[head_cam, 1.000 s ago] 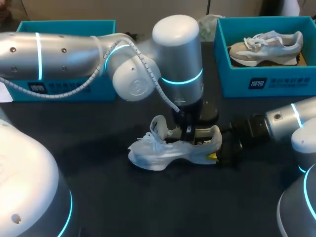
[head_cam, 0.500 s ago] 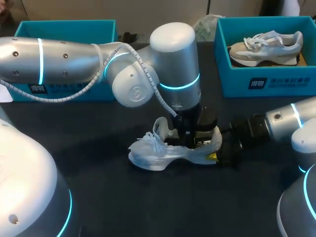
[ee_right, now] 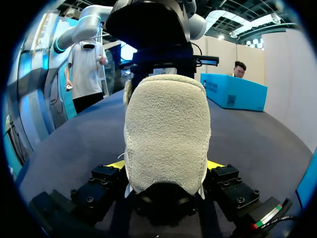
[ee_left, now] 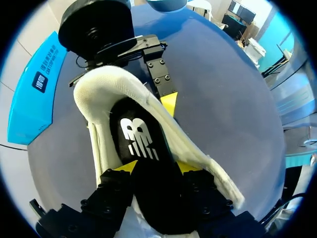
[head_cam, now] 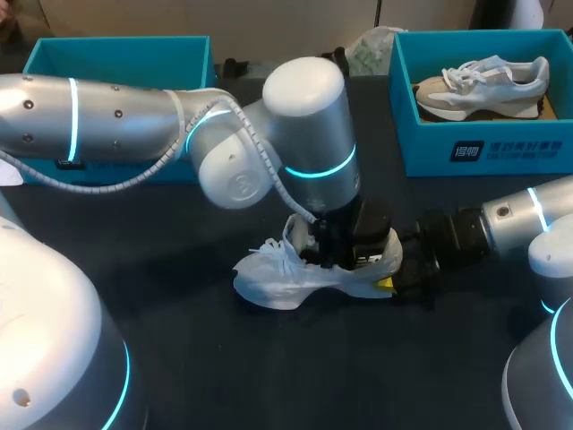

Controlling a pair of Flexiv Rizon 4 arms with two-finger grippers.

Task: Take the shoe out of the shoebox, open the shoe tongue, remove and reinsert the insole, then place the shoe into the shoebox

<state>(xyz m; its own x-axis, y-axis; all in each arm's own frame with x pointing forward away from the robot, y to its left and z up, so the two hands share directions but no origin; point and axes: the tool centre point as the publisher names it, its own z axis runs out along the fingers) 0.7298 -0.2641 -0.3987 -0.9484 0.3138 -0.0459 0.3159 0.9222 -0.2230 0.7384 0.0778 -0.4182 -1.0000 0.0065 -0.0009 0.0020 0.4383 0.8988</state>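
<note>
Your left arm (head_cam: 134, 107) has sunk and drawn a little toward its own side over the last second, so your left tool (ee_left: 156, 166) now sits lower in the mouth of the shoe (head_cam: 286, 273). Its fingers are now about half open, one yellow tip pressed on each side of the black insole (ee_left: 143, 148), which runs forward from the tool along the inside of the shoe.

The shoe lies directly under that tool on the tabletop (head_cam: 269, 376), where it was before. Your right tool (ee_right: 166, 166) has not moved. Its fingers are spread wide and clamp the fuzzy heel from both sides. Well beyond the right tool, the shoebox (head_cam: 483, 148) with another shoe (head_cam: 483, 82) in it is unchanged.
</note>
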